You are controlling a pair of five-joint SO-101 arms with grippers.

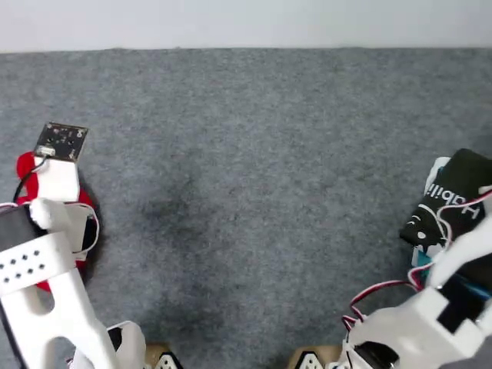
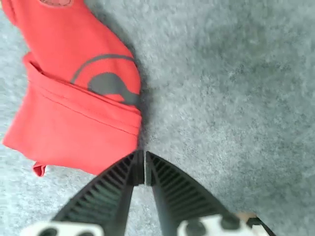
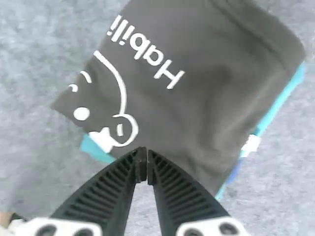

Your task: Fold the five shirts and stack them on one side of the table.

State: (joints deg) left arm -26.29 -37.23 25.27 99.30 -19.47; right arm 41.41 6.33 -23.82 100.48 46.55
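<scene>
The left hand (image 2: pixel 144 169) is closed, its two black fingers pressed tip to tip with nothing between them. It hangs just over the edge of a red shirt (image 2: pixel 74 108), which lies loosely folded at the left edge of the desk (image 1: pixel 254 154), a dark round print facing up and one hem doubled over. I cannot tell whether the tips touch the cloth.

The right hand (image 3: pixel 146 166) is closed the same way and grips nothing. Its tips sit above the edge of a black shirt (image 3: pixel 197 98) with a white print. That shirt tops a pile at the right edge of the desk. A teal shirt (image 3: pixel 91 146) peeks out from under it along two sides, and a sliver of blue cloth (image 3: pixel 235 172) shows lower in the pile.

The two heaps lie well apart, with the desk's grey felt-like cover stretching between them. Red and white wires (image 1: pixel 377 296) loop off the right arm near its base. A pale wall (image 1: pixel 246 23) runs along the far side.
</scene>
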